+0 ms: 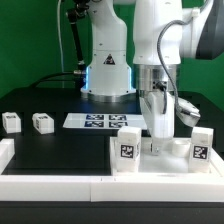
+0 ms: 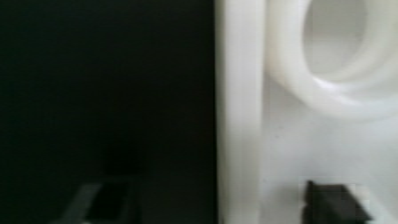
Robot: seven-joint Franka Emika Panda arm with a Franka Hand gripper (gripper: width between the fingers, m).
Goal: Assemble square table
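The pincer (image 1: 158, 130) hangs spread across the rim of the large white plastic square slab (image 1: 165, 160). Two small white block legs (image 1: 42, 122) stand well apart from it on the black counter (image 1: 60, 148).

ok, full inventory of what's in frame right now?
slab: 1, white, front of the worktop at the exterior view's right, below the gripper.
loose legs: 2, white, tagged, on the worktop at the exterior view's left.
upright tagged blocks: 2, white, at the slab's near corners; likely legs, attachment not discernible.
marker board: 1, white, mid-worktop.
low wall: 1, white, along the worktop's front edge.
worktop: 1, black.
arm: 1, white, reaching down over the slab.
gripper: 1, dark fingers, open, at the slab's rim.
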